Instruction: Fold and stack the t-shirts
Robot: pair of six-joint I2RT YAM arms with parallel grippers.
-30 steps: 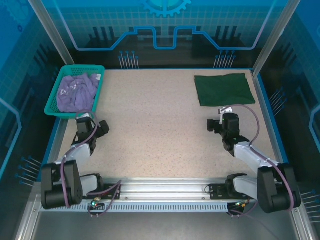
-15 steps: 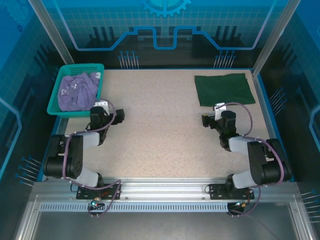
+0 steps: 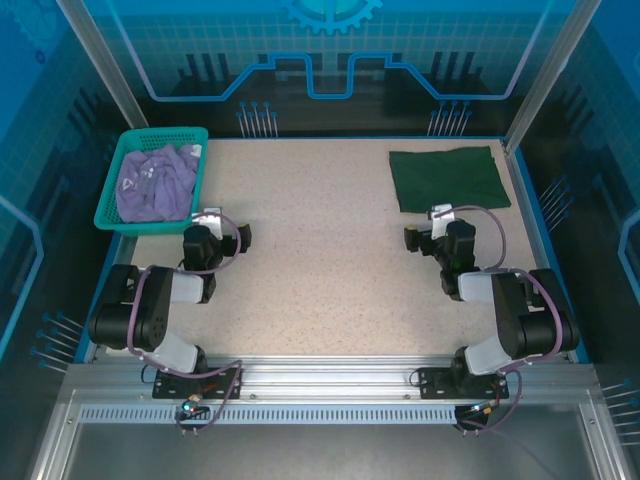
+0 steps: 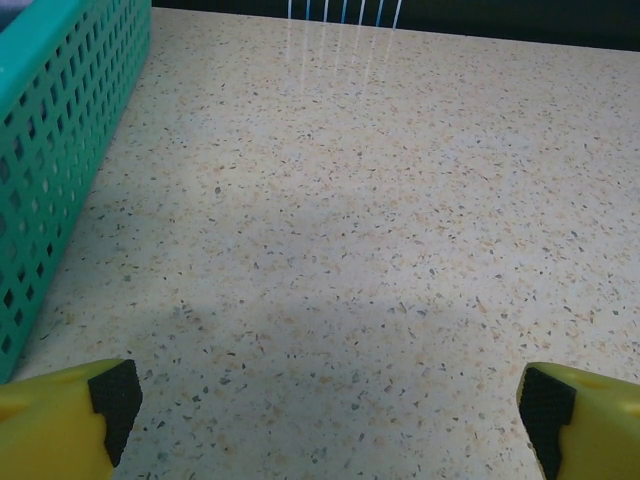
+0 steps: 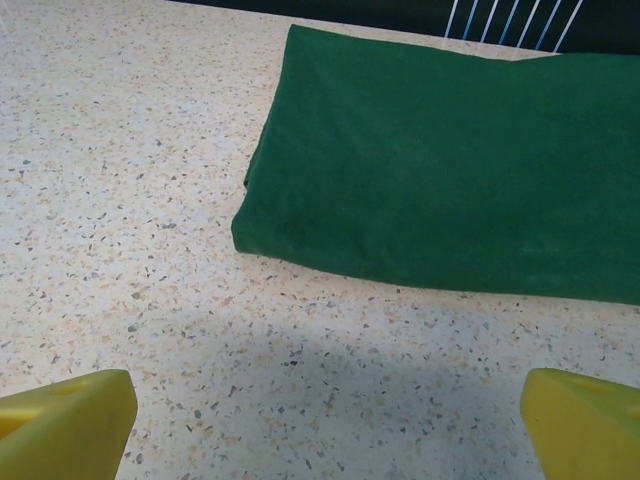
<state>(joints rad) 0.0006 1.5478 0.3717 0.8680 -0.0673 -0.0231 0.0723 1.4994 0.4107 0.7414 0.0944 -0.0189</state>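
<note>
The left tool [image 4: 330, 405] hangs over the speckled beige surface [image 4: 350, 200], its yellow, black-padded fingers [image 4: 55, 425] spread wide at the near corners. A teal plastic mesh basket [image 4: 50, 150] stands along the left.

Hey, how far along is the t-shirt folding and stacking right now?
Done: the dark green t-shirt lies folded flat at the far right. In hand: nothing; the left gripper and right gripper are open and empty. Left: the crumpled lavender t-shirt sits in the teal plastic mesh basket, unfolded and unstacked.
</note>
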